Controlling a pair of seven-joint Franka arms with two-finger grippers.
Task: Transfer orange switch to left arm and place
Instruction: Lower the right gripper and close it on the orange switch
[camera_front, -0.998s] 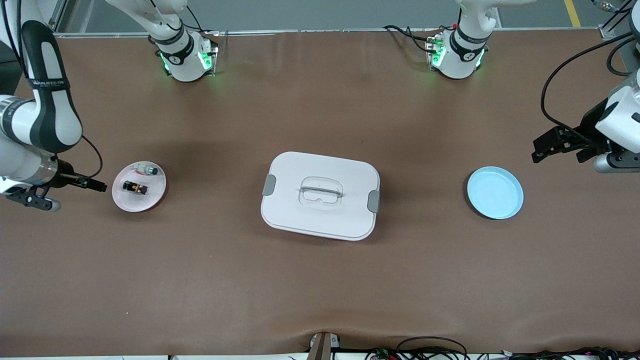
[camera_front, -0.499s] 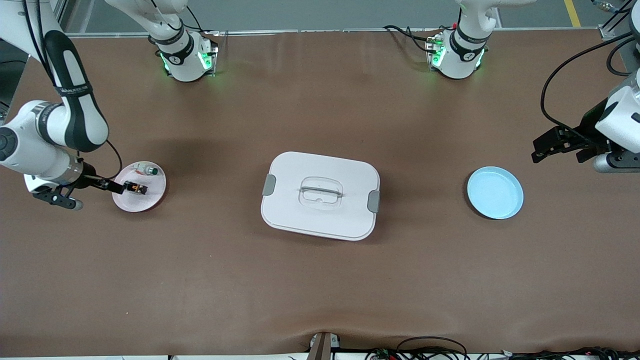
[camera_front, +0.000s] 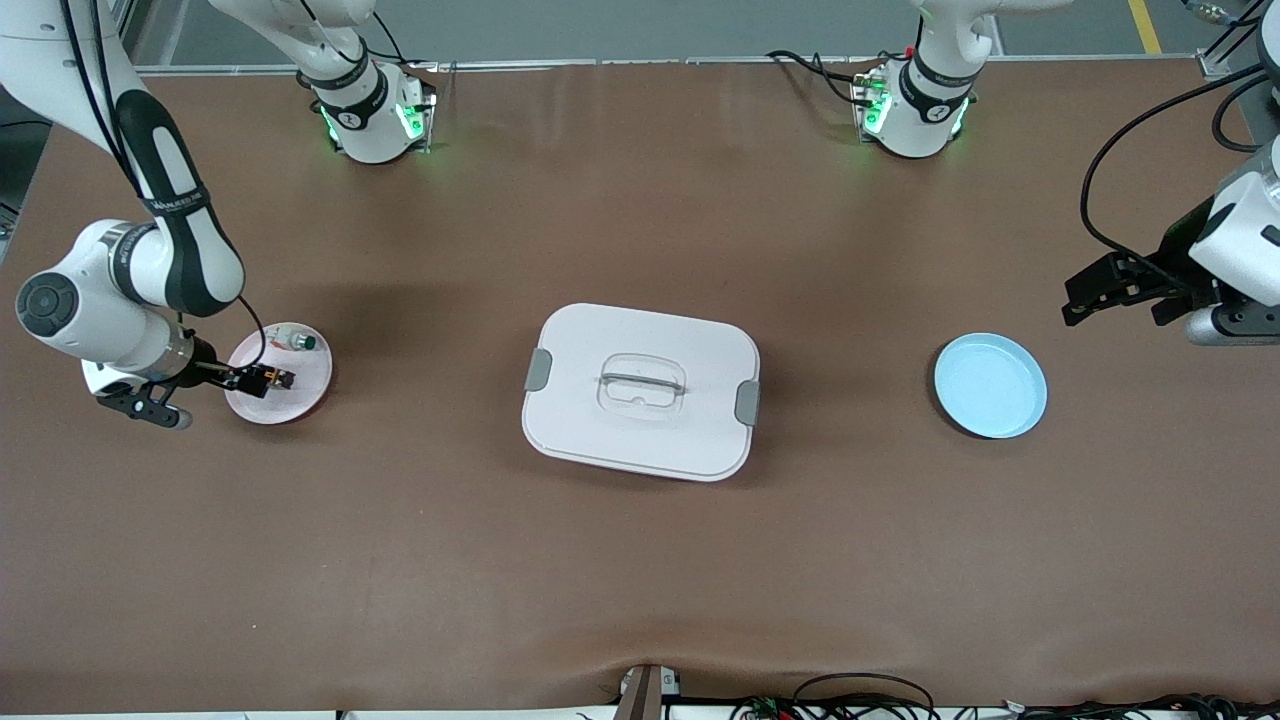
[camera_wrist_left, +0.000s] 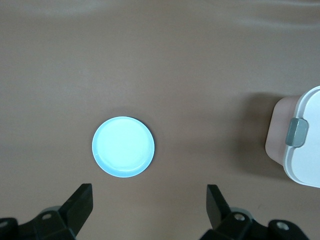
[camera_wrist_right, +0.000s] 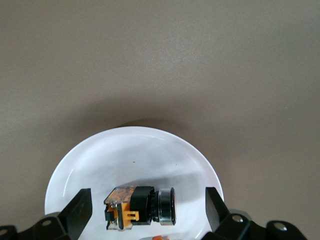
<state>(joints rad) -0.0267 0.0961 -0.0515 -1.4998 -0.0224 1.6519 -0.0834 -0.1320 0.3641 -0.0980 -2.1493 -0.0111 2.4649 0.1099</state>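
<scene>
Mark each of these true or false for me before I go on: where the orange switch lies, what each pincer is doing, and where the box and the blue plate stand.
1. The orange switch lies on the pink plate. True.
2. The right pincer is shut on the switch. False: its fingers are open, one on each side of the switch, which lies on the plate.
3. The box stands between the pink plate and the blue plate. True.
4. The blue plate holds a small part. False: nothing lies on it.
5. The left pincer is open, up near the blue plate at the left arm's end of the table. True.
6. The box's lid is off. False: it is on, with the grey clips at its sides.
</scene>
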